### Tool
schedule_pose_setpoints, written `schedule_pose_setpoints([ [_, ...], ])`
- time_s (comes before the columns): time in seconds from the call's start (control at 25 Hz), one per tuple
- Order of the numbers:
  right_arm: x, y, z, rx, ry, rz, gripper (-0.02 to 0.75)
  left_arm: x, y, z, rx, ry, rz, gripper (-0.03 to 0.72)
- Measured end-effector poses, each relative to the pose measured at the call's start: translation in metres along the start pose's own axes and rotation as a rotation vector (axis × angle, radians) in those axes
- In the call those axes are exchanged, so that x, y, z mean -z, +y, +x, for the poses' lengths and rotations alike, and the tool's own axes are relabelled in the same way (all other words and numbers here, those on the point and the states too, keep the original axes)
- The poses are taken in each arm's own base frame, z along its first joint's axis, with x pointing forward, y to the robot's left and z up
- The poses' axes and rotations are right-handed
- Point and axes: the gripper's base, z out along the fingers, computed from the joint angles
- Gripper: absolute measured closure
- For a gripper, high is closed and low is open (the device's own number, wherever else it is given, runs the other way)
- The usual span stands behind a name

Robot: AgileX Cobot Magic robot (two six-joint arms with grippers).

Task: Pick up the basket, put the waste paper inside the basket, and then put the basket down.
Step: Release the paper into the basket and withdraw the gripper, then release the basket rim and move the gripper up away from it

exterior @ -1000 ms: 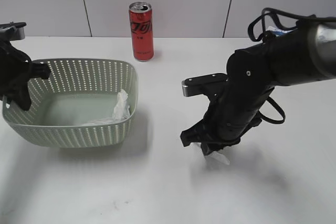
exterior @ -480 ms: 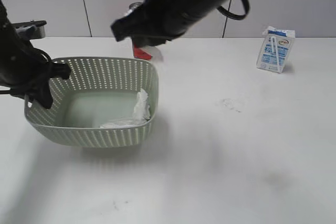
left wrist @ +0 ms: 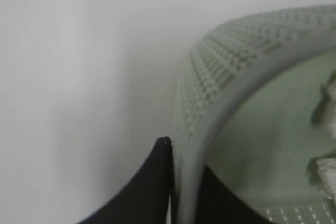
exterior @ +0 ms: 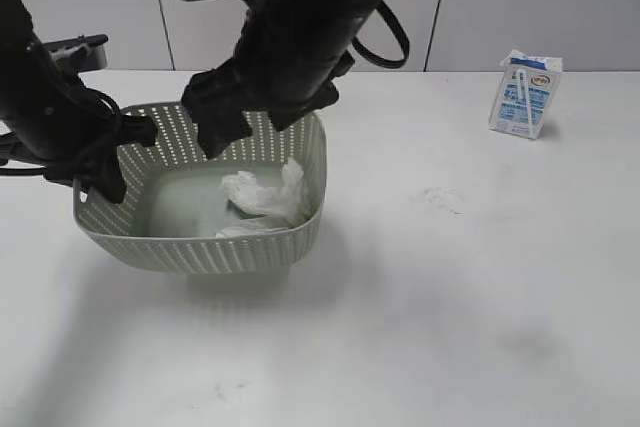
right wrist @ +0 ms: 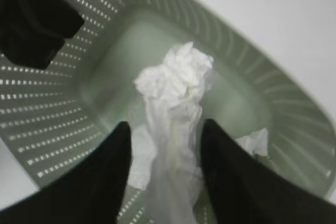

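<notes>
Right pincer (right wrist: 163,182), fingers apart, hangs over the basket (exterior: 290,247); waste paper (right wrist: 173,82) lies at 12 o'clock beyond them. I keep left pincer (left wrist: 176,182) clamped on the 9 o'clock rim above the tabletop (exterior: 450,327).

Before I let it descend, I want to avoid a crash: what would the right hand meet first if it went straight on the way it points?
Most likely the waste paper lying between its open fingers, then the floor of the basket beneath. Depth is hard to judge.
</notes>
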Motion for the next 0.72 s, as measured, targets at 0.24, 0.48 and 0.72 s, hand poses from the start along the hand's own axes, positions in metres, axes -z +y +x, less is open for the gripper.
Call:
schedule_pose_setpoints([
  [0.24,0.049,-0.083,0.002,-0.192,0.04,0.108,0.1,-0.007,-0.02,-0.009,-0.033,0.003,0.027,0.689],
  [0.48,0.133,-0.166,0.033,-0.358,0.045,0.289,0.105,-0.04,-0.05,-0.026,-0.014,0.045,0.045,0.689],
  [0.72,0.185,-0.171,0.092,-0.426,0.038,0.394,0.12,-0.057,-0.047,-0.03,0.007,0.063,0.028,0.634],
])
